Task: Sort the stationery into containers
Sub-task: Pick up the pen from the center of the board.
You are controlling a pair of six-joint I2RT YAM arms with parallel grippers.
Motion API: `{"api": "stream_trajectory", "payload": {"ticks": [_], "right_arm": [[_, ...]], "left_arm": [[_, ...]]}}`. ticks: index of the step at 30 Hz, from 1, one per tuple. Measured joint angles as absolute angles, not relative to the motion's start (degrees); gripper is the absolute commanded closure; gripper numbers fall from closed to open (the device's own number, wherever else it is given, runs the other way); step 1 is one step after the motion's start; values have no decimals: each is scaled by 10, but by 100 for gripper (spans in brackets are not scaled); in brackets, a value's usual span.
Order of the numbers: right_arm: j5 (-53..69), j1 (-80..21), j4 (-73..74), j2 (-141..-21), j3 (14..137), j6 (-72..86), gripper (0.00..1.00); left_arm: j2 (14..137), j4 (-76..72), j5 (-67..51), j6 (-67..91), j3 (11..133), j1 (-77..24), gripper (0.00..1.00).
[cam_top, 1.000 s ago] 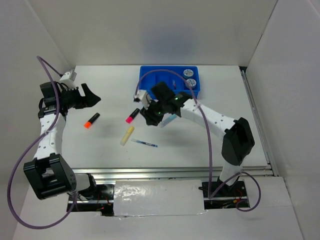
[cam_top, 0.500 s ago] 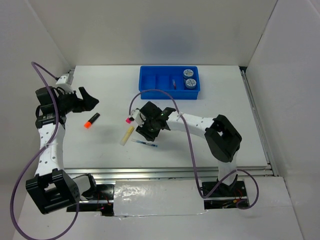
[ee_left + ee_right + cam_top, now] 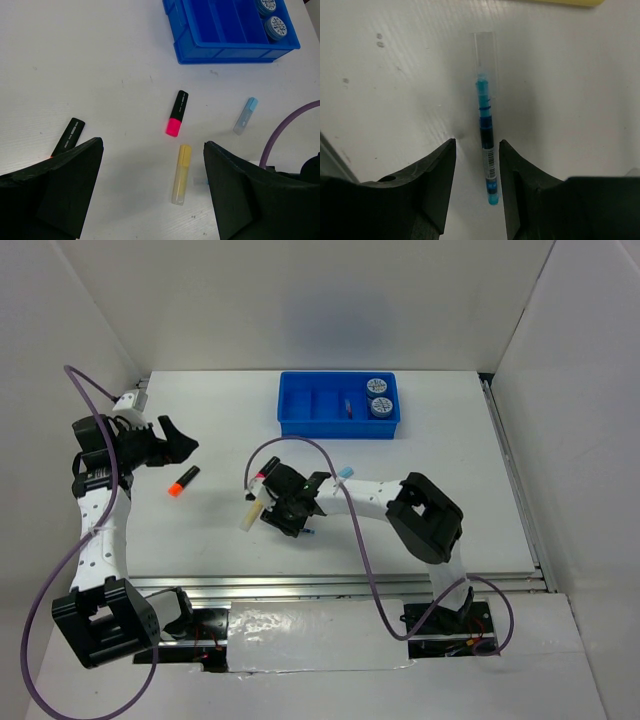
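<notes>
The thin blue pen (image 3: 486,130) lies on the white table between the fingers of my right gripper (image 3: 476,150), which is open and straddles it, the pen close to the right finger. In the top view the right gripper (image 3: 290,518) hides most of the pen. The pale yellow highlighter (image 3: 252,512) lies just left of it, and the pink one (image 3: 262,476) is above. The light blue highlighter (image 3: 345,472) and the orange one (image 3: 183,482) lie apart. The blue tray (image 3: 300,425) holds two patterned rolls (image 3: 376,386). My left gripper (image 3: 180,437) is open and empty, above the orange highlighter.
The left wrist view shows the pink (image 3: 177,114), yellow (image 3: 181,174) and light blue (image 3: 245,116) highlighters, the tray (image 3: 225,52) and a purple cable (image 3: 280,130). White walls close in the table on the left, back and right.
My right gripper has moved from near the tray down and left, and now sits low over the blue pen. The left arm shifted slightly a second ago and has stayed put since.
</notes>
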State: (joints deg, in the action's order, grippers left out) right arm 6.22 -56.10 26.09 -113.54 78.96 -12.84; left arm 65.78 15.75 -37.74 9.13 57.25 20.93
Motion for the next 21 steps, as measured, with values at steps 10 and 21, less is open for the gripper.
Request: {"api": "stream_trajectory", "payload": {"ticks": [10, 21], "right_arm": [[27, -561, 242, -1152, 789, -132, 61], [14, -572, 218, -1158, 790, -147, 96]], "left_arm": [[652, 147, -378, 90, 563, 210, 6], [652, 138, -379, 92, 553, 210, 7]]}}
